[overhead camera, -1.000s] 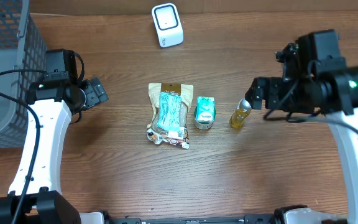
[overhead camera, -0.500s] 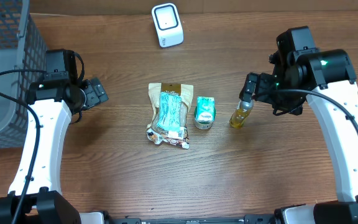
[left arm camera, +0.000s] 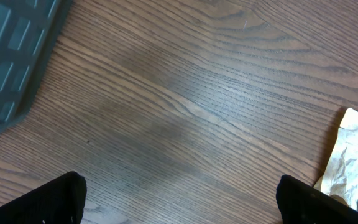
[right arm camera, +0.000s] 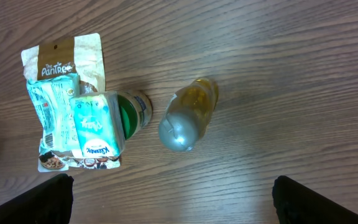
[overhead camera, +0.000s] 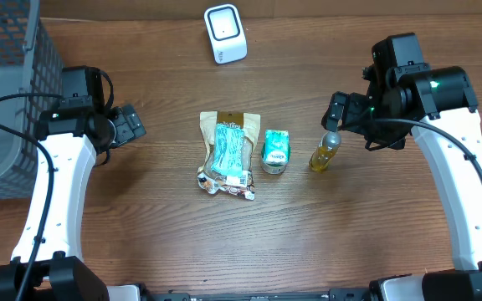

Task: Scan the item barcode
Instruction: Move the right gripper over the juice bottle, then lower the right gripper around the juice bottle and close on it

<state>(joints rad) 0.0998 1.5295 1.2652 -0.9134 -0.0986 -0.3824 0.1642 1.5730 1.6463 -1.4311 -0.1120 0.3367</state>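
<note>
The bottle [overhead camera: 325, 154] stands upright on the wood-grain table [overhead camera: 375, 242], its long axis vertical. It is round, clear amber plastic with a silver cap on top. The right gripper [overhead camera: 338, 114] near the cap and the left gripper [overhead camera: 129, 124] are both spread wide.

"The Pantree" is printed on the brown pouch [right arm camera: 61, 59], and "Kleenex" on the teal pack [right arm camera: 95, 130], both ahead-left of the right hand [right arm camera: 174, 204].

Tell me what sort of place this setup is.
Probably a mock shop checkout on a wooden table: a small white device that looks like a barcode scanner, packaged goods such as a snack pouch and a small bottle, and a grey mesh basket.
</note>
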